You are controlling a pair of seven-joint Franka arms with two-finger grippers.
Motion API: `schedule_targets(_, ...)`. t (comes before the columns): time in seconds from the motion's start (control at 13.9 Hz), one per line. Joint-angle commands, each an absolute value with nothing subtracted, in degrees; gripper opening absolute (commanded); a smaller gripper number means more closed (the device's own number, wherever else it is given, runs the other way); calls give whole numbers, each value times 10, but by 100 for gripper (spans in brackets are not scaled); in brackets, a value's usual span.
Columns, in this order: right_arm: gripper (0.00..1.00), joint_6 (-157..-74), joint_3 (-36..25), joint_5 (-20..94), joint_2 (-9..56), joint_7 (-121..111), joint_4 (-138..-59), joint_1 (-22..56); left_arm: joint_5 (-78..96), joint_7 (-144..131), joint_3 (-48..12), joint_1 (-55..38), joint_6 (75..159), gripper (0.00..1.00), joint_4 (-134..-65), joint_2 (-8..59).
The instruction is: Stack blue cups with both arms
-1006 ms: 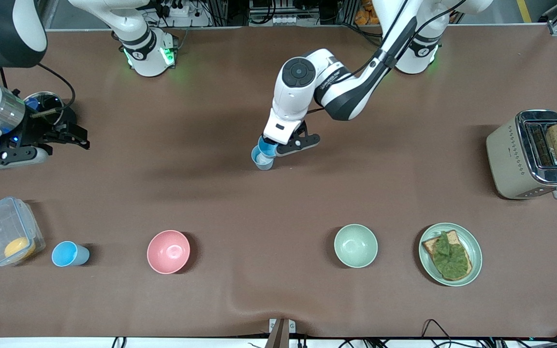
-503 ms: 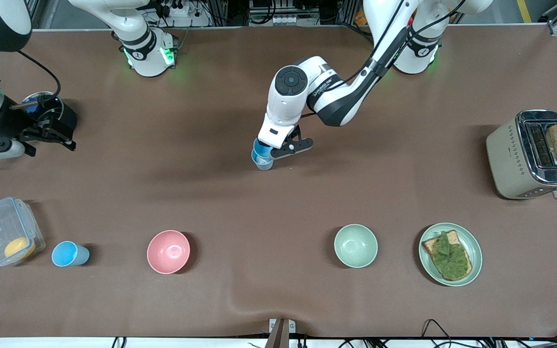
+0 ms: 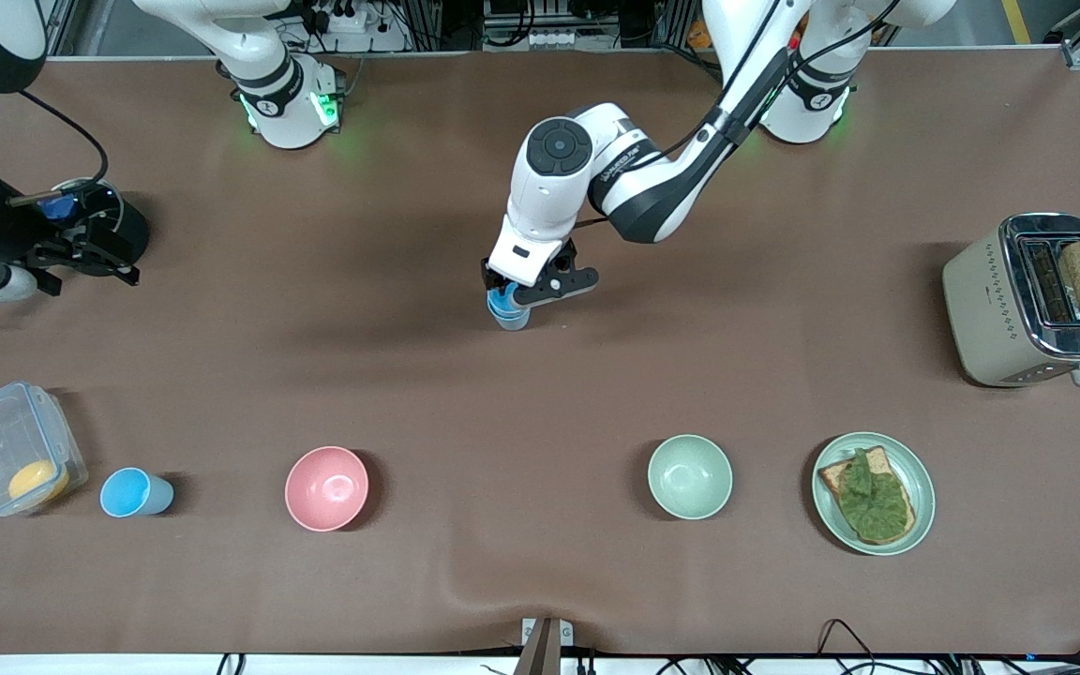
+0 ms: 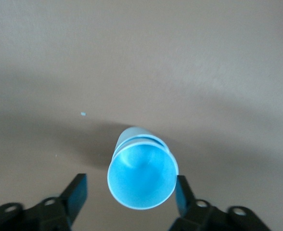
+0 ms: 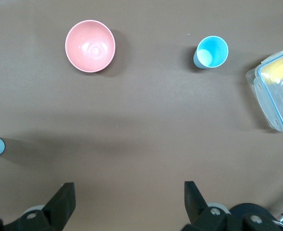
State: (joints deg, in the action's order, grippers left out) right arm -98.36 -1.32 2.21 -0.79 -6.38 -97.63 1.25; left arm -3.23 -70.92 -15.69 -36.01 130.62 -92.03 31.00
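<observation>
Two light-blue cups (image 3: pixel 509 312) stand nested near the table's middle. In the left wrist view the inner cup (image 4: pixel 141 180) sits in the outer one (image 4: pixel 132 133). My left gripper (image 3: pixel 511 298) is low over the stack and open. Its fingers (image 4: pixel 78 187) straddle the inner cup's rim, with a gap on one side. A third blue cup (image 3: pixel 135 493) stands between the pink bowl and a clear box, also seen in the right wrist view (image 5: pixel 212 52). My right gripper (image 3: pixel 95 258) is open and empty, held over the right arm's end of the table (image 5: pixel 128 190).
A pink bowl (image 3: pixel 326 487) and a pale green bowl (image 3: pixel 689 476) sit in the row near the front camera. A clear box (image 3: pixel 15 461) holds something yellow. A plate (image 3: pixel 915 469) carries topped toast. A toaster (image 3: pixel 999 309) holds bread at the left arm's end.
My left gripper lowered the tilted cup into the standing cup and opened its fingers. My right gripper drew back toward its end of the table.
</observation>
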Motion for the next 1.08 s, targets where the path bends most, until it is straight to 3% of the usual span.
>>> schedule_targets(0.0, 100, -971, -3, 18, -11, -63, -964, -2, -62, -708, -125, -359, 1234, 100, -890, 284)
schedule_targets(0.5, 100, -959, -2, 18, -9, -68, -958, -8, -66, -436, -108, -163, 1090, 100, -886, 221)
schedule_targets(0.72, 100, -955, -1, 19, -9, -63, -954, -6, -66, -361, -111, -77, 1075, 100, -899, 193)
schedule_targets(1.01, 100, -953, -2, 19, -9, -66, -953, -7, -48, -382, -113, -51, 1085, 100, -970, 128)
